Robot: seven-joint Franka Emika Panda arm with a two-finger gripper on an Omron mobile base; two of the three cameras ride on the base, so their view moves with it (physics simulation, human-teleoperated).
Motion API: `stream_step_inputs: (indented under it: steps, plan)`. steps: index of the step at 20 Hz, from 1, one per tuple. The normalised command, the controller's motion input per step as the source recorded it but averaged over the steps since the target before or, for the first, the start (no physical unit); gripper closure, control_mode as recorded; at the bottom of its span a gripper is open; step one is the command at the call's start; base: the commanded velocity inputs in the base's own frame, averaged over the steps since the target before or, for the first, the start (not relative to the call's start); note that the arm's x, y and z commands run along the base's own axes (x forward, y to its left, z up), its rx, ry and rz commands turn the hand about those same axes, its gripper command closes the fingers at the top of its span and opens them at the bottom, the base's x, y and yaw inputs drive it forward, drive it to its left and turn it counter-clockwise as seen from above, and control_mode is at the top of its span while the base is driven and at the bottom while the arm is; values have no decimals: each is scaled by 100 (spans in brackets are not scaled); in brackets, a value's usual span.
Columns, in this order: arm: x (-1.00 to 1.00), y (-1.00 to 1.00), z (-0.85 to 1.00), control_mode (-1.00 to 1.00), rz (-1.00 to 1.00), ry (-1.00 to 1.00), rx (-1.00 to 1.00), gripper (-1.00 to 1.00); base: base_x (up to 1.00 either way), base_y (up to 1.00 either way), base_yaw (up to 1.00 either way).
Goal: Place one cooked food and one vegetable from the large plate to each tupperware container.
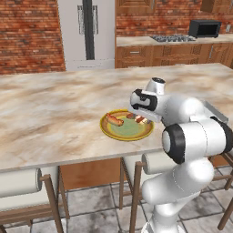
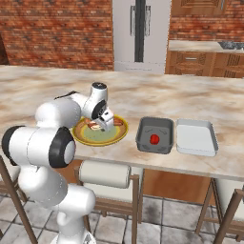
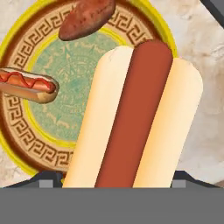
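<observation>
The large plate [image 1: 109, 132] [image 2: 95, 141] [image 3: 13, 39] lies on the marble counter near its front edge. My gripper [image 3: 116, 179] [image 1: 144, 117] [image 2: 106, 125] is down over the plate's right side. Its fingertips press both sides of a plain hot dog [image 3: 135, 118], which reaches out over the plate's rim. A second hot dog with ketchup [image 3: 28, 85] [image 1: 114, 120] and a brown sweet potato [image 3: 85, 19] lie on the plate. Right of the plate stand the two tupperware containers: a dark one [image 2: 155, 125] holding a red tomato [image 2: 154, 139], and a light grey one [image 2: 196, 138] with nothing in it.
Wooden stools with white cushions [image 1: 18, 182] [image 2: 102, 174] stand under the counter's front edge. A fridge [image 1: 86, 32], cabinets, a stove and a microwave [image 1: 205, 28] line the far brick wall. Bare counter stretches left of and behind the plate.
</observation>
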Motion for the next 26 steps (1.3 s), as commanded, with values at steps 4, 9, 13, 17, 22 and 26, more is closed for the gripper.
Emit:
stream_step_inputs:
  steps: [4, 9, 13, 17, 22, 26]
  plan:
    - [-1, -100, 46, -100, 14, 1, -6, 100, 0, 0, 0]
    - [0, -99, 11, -100, 42, 0, -7, 100, 0, 0, 0]
    - [0, -76, 0, -100, 53, 0, -22, 100, 0, 0, 0]
    - [2, -67, 0, -100, 51, 0, -27, 100, 0, 0, 0]
    - [21, -67, -8, -100, 34, 0, -2, 100, 0, 0, 0]
    - [47, -13, -21, -100, 0, 0, 0, 100, 0, 0, 0]
